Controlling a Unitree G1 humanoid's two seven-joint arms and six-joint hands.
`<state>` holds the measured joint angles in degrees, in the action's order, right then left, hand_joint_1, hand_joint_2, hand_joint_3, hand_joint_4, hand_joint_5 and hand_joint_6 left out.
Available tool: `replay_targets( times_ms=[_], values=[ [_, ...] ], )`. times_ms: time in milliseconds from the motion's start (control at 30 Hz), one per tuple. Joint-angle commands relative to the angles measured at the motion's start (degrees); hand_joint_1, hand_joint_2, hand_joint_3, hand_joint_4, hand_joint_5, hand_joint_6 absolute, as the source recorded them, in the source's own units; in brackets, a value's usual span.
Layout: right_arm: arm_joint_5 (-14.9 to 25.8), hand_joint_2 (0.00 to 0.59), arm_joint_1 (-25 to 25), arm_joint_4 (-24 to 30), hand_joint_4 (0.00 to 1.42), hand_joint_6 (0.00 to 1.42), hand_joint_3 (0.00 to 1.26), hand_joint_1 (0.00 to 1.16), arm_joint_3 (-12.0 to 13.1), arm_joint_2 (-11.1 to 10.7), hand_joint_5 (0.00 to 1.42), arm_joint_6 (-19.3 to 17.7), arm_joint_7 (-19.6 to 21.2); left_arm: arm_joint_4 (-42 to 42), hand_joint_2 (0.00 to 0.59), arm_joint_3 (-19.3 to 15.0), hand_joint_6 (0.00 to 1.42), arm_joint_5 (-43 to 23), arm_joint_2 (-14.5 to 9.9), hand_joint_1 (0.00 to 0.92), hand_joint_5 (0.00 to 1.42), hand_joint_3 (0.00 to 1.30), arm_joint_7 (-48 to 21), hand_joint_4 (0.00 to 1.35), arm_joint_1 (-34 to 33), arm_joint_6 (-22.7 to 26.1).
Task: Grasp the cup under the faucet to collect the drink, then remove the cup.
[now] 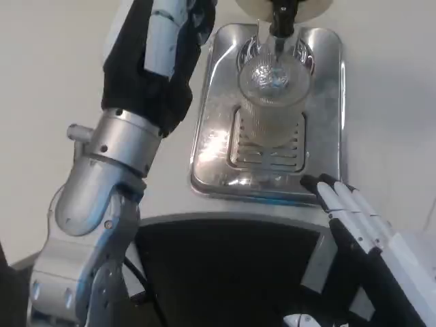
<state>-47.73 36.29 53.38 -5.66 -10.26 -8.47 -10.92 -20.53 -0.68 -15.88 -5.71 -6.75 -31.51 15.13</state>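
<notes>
With the right hand (pixel 357 218) empty, fingers straight, just below the tray (pixel 211 136), and the left apparently cut off above, a hasty reach could topple the cup (pixel 272 102).

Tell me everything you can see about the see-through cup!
The cup looks like clear, ribbed glass or plastic. It stands upright on the slotted grate of the shiny metal drip tray, right below the black faucet. Something glistens inside near its rim. Neither hand touches it; the right hand sits at the tray's front corner.
</notes>
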Motion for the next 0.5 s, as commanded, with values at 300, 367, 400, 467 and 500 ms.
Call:
replay_targets(
  times_ms=[300, 367, 400, 467, 500],
  values=[
    [-0.1, 0.327, -0.1, 0.0, 0.0, 0.16, 0.04, 0.59, -0.2, 0.8, 0.02, -0.2, 0.2, 1.2, 0.257, 3.8, 0.0, 1.6, 2.5, 0.0, 0.0, 0.0, -1.1, 0.0, -0.1, 0.4],
    [0.0, 0.328, -0.1, -0.1, 0.0, 0.16, 0.05, 0.6, -0.1, 0.8, 0.02, -0.2, 0.2, 1.4, 0.258, 4.3, 0.0, 1.7, 2.5, 0.0, 0.0, 0.0, -1.3, 0.0, 0.0, 0.3],
    [0.0, 0.329, 0.0, -0.2, 0.0, 0.16, 0.05, 0.6, -0.1, 0.8, 0.02, -0.2, 0.2, 1.5, 0.258, 4.7, 0.0, 1.8, 2.5, 0.0, 0.0, 0.0, -1.5, 0.0, 0.0, 0.2],
    [0.1, 0.329, 0.3, -0.3, 0.0, 0.16, 0.05, 0.6, -0.1, 0.7, 0.02, -0.4, 0.3, 1.9, 0.259, 5.5, 0.0, 2.6, 2.5, 0.0, 0.0, 0.0, -2.0, 0.0, 0.0, -0.9],
    [0.3, 0.329, 0.4, -0.3, 0.0, 0.16, 0.05, 0.6, 0.0, 0.6, 0.02, -0.4, 0.2, 2.0, 0.259, 5.8, 0.0, 3.0, 2.5, 0.0, 0.0, 0.0, -2.2, 0.0, 0.1, -1.4]
  ],
)
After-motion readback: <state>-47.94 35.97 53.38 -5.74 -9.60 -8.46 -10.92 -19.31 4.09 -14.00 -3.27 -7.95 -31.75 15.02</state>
